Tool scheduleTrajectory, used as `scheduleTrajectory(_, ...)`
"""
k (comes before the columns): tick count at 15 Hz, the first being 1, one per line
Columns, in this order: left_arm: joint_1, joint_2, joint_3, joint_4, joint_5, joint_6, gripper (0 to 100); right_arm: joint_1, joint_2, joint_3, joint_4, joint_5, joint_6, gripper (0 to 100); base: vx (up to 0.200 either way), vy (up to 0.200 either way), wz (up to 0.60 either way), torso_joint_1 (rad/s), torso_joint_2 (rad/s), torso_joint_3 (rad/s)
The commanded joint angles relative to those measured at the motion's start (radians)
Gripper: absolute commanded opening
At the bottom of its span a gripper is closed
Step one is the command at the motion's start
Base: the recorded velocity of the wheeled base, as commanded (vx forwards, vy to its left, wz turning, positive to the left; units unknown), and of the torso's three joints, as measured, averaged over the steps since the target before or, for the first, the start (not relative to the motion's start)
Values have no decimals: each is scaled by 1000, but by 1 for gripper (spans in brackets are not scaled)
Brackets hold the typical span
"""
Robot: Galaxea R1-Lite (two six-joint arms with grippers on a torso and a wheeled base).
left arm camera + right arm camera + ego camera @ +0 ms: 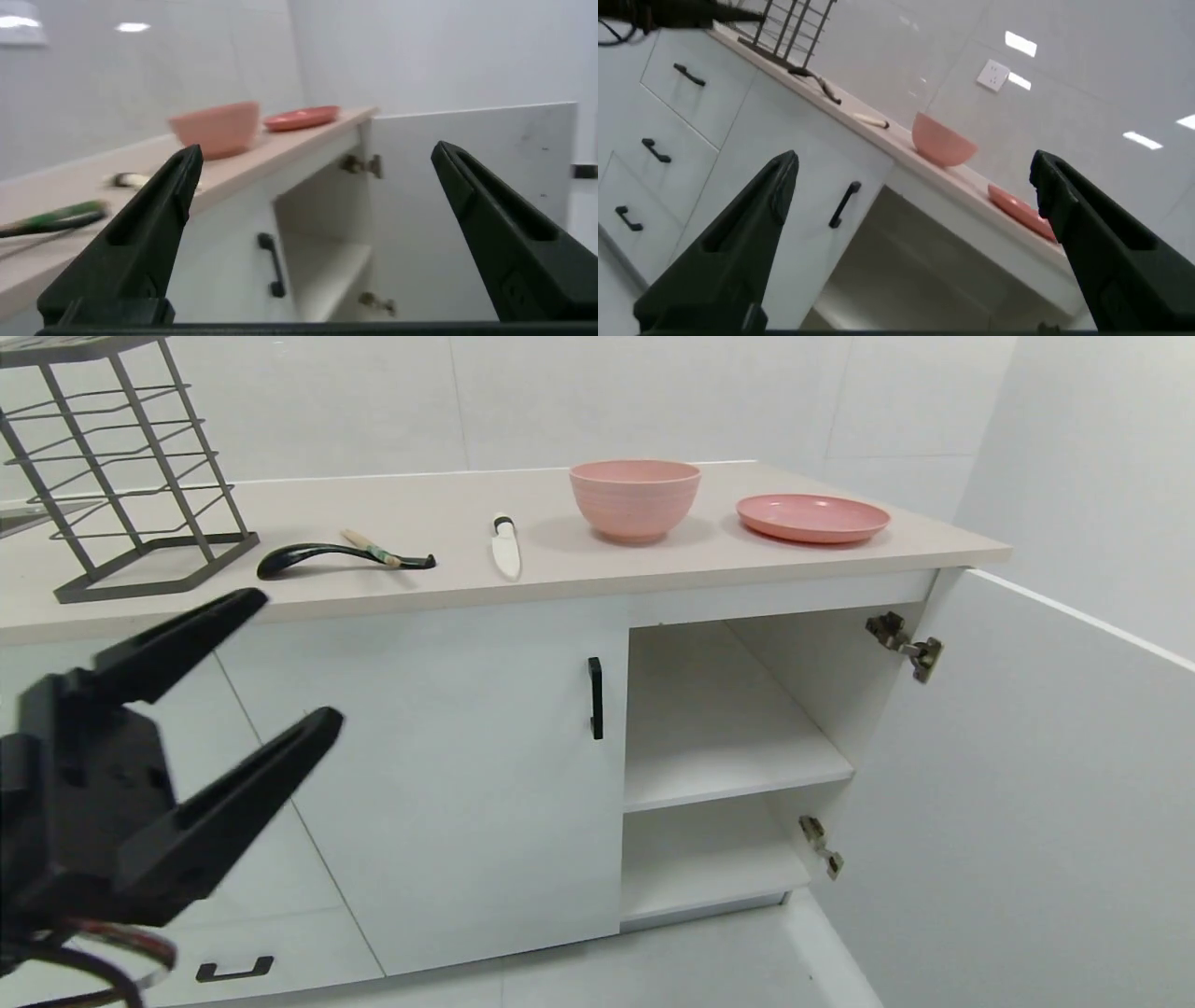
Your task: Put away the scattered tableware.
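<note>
Up on the beige counter [439, 513], a ribbed pink bowl [635, 499] sits beside a shallow pink plate [812, 517]. A white knife [505, 546] and a curved black spoon [345, 558] lie further left, near the wire rack [121, 476]. Left gripper [294, 660] hangs wide open and empty; right gripper [915, 163] is spread just as wide, holding nothing.

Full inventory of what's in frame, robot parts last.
bowl: 1, pink, on the counter
plate: 1, pink, on the counter right of the bowl
knife: 1, white, on the counter left of the bowl
ladle: 1, black, near the rack
wood-handled utensil: 1, tan, by the ladle's handle
wire rack: 1, dark grey, counter's left end
counter: 1, beige
cabinet: 1, white, right door open
left gripper: 1, black, jaws open
right gripper: 1, black, jaws open
</note>
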State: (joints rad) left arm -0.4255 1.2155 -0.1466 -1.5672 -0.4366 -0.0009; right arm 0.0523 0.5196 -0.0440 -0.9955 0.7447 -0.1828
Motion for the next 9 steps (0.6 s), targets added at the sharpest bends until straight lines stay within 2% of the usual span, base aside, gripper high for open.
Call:
scheduleTrajectory(1,149,-272,136,53,-1,-2,100,-37,-279,-5,229,1,2,100,0,0,0,0,0,0)
scheduleTrajectory(3,165,-422,147,190,-1,-2,100,-42,-391,-4,371,-16,3,100,0,0,0,0,0,0)
scheduleTrajectory(4,169,-476,147,236,-1,-4,100,-57,-414,-2,410,-56,6,100,0,0,0,0,0,0)
scheduleTrajectory(5,197,-579,147,358,-1,-4,100,-69,-454,4,497,-142,51,100,0,0,0,0,0,0)
scheduleTrajectory(7,272,-726,147,556,-1,-4,100,-54,-503,29,618,-215,74,100,0,0,0,0,0,0)
scheduleTrajectory(9,320,-827,147,678,-1,-7,100,-54,-503,44,692,-295,77,100,0,0,0,0,0,0)
